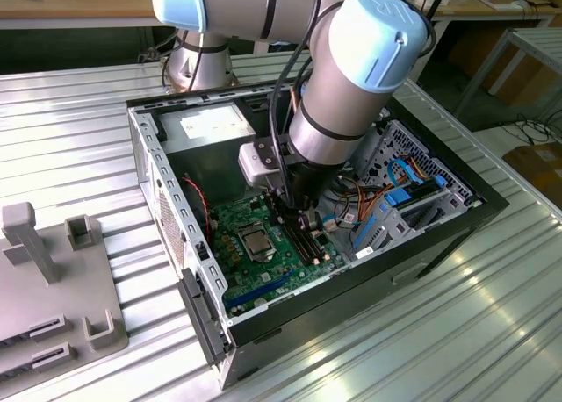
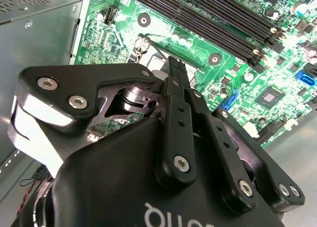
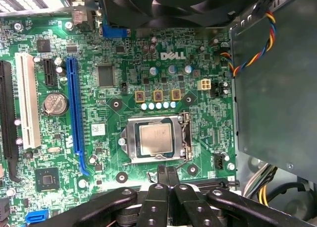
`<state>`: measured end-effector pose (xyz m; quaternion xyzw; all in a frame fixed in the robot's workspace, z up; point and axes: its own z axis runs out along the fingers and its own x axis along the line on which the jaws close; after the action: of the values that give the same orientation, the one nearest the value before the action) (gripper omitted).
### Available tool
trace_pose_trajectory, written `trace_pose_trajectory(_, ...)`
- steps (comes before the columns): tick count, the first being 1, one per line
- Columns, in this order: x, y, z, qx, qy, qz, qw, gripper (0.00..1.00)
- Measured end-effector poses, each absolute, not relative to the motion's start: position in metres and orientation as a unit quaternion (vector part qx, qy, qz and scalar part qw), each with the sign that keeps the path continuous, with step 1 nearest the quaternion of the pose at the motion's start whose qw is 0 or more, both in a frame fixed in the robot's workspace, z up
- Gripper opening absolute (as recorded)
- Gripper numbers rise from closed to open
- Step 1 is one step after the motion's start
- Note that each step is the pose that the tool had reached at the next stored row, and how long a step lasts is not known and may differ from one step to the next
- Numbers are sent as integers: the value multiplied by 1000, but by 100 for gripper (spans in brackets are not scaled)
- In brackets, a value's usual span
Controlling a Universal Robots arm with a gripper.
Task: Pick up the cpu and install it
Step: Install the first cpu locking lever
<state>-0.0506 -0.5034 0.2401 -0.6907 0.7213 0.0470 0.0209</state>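
- One cpu [image 3: 155, 139] already lies flat inside its socket frame [image 3: 184, 138] on the motherboard [image 3: 124, 88], so its pins can seat.
- Pincer [image 3: 167, 171] hangs just beside the socket, fingers pressed together, holding nothing.

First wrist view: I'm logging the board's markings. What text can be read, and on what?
White maker's logo on the motherboard, near the cpu: a brand name, left unquoted.
White sticker beside the blue slot: too small.
Coin cell and chip markings: too small.
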Motion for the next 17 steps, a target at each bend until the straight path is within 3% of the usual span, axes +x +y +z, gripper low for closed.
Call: trace_pose_trajectory(17,-51,-511,233,-691,722,37,11,11)
